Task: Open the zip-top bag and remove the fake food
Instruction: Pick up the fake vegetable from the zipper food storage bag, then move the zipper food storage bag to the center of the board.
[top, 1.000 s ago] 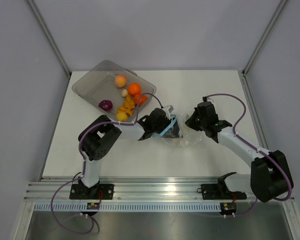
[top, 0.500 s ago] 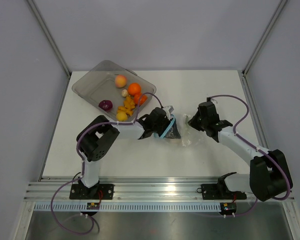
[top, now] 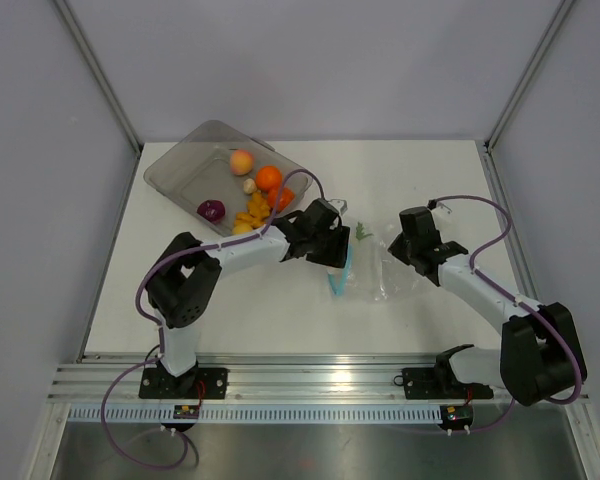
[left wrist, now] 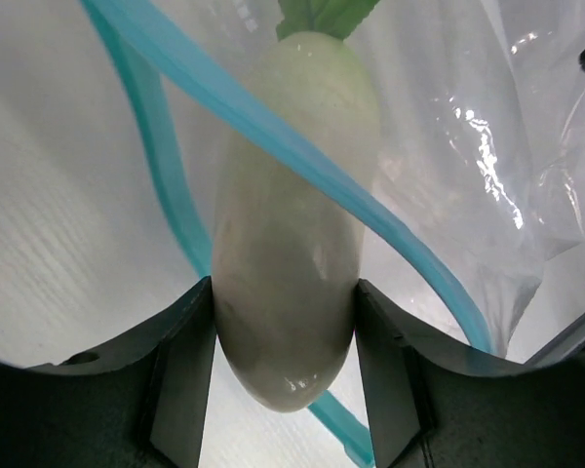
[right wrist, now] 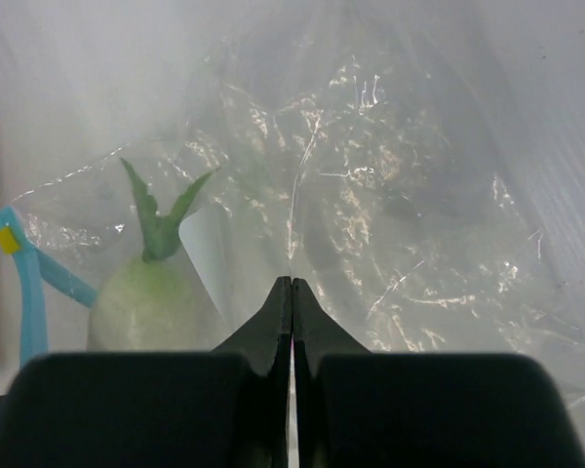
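Note:
The zip-top bag lies crumpled at mid-table, its teal zip strip hanging open on its left side. My left gripper is shut on a white radish of the fake food, at the bag's mouth. The strip crosses over the radish, and only its green leaves show from above. My right gripper is shut on the bag's clear film at the bag's right side. The radish shows through the plastic there.
A grey translucent tray sits at the back left, close behind the left arm. It holds a peach, an orange ball, a purple piece, yellow-orange bits and a small beige piece.
My left gripper has closed on the radish and drawn back toward the tray. The bag has slumped flatter on the table. My right gripper has shifted slightly right, still pinching the film.

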Tool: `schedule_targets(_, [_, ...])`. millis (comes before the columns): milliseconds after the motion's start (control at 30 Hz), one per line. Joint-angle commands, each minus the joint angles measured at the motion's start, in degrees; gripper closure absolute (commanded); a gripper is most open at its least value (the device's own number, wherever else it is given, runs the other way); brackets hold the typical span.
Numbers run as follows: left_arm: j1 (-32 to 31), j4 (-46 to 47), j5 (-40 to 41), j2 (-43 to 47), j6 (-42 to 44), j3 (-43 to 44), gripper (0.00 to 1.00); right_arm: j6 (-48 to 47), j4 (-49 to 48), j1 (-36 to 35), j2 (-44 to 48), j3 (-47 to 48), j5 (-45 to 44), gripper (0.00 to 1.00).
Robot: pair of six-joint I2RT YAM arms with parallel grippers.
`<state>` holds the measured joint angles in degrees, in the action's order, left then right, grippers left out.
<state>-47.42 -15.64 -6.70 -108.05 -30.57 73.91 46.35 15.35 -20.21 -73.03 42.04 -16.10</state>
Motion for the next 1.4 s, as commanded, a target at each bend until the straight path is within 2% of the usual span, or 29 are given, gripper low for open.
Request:
schedule_targets(0, [-0.2,-8.8,2.7,2.6,3.8,4.5,0.56,0.7,1.4,0.3,0.2,1.1,-5.0,1.0])
schedule_targets(300, [-0.2,-18.3,11.6,5.5,6.8,7.2,0.55,3.0,3.5,0.3,1.4,0.8,-11.2,1.0])
schedule_targets(700, [1.6,-18.4,21.1,15.3,5.6,3.6,0.54,2.4,3.2,0.4,1.1,1.1,-12.5,1.0])
schedule_targets(833, [3.8,-19.1,21.5,17.1,5.2,4.3,0.54,1.4,1.7,0.5,-0.3,1.9,-14.5,1.0])
schedule_targets(1033, [11.7,-16.4,18.3,18.1,3.6,3.9,0.55,0.1,3.5,0.7,-8.3,10.1,-12.3,1.0])
schedule_targets(1367, [17.6,-7.5,24.7,20.7,-0.9,-0.3,0.56,2.4,3.4,2.6,-21.1,24.4,-11.8,1.0])
